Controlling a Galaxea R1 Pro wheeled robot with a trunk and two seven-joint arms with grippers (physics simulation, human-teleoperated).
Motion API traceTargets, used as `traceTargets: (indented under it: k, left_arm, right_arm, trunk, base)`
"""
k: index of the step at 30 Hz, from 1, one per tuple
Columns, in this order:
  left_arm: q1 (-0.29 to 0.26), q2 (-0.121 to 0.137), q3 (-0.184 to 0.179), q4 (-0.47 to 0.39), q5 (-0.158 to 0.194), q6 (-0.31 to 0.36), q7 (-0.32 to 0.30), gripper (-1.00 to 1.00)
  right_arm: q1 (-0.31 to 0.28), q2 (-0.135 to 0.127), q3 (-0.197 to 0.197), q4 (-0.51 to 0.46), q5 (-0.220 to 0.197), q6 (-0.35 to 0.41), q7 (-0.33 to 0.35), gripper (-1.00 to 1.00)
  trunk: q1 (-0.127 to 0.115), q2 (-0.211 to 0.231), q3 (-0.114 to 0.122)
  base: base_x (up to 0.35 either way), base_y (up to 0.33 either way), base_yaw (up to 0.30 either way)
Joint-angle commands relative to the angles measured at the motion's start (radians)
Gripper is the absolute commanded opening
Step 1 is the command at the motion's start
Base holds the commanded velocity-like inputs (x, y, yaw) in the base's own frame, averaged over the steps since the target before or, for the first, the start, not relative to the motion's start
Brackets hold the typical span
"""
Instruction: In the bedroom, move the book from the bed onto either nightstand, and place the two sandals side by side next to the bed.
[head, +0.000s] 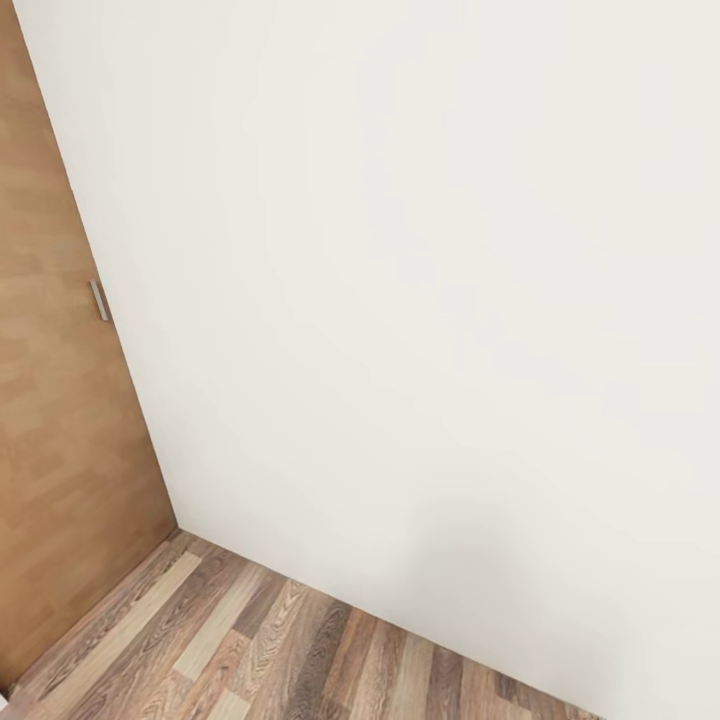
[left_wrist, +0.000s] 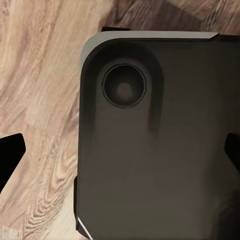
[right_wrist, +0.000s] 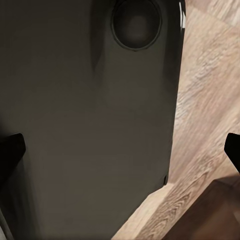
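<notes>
The book, the bed, the nightstand and the sandals are out of view. In the head view I face a corner of the bedroom: a white wall (head: 420, 300) meets a brown wooden door (head: 55, 420) above the wood-plank floor (head: 260, 650). My left gripper (left_wrist: 120, 152) is open, its dark fingertips (left_wrist: 11, 156) at the picture's edges, with nothing between them. My right gripper (right_wrist: 120, 150) is open in the same way and holds nothing. Both hang over my own dark base.
The door has a small metal handle (head: 99, 300). The wall stands close ahead and runs to the right. My dark grey base panel (left_wrist: 160, 150), with a round recess (left_wrist: 124, 86), lies under the left gripper, and its other side (right_wrist: 90, 125) lies under the right.
</notes>
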Motion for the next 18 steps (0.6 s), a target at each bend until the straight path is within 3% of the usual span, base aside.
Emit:
traceTargets:
  k: [1, 18]
  left_arm:
    - [0.0, 0.001, 0.0, 0.0, 0.007, -0.002, -0.001, 1.0]
    - [0.0, 0.004, -0.005, 0.0, -0.002, 0.002, 0.003, 1.0]
  right_arm:
    - [0.0, 0.0, 0.0, 0.0, 0.0, 0.0, -0.001, 1.0]
    - [0.0, 0.004, 0.002, 0.0, 0.0, 0.0, -0.001, 1.0]
  trunk:
    - [0.0, 0.0, -0.001]
    - [0.0, 0.0, -0.001]
  base:
    - [0.0, 0.0, -0.078]
    - [0.0, 0.0, -0.079]
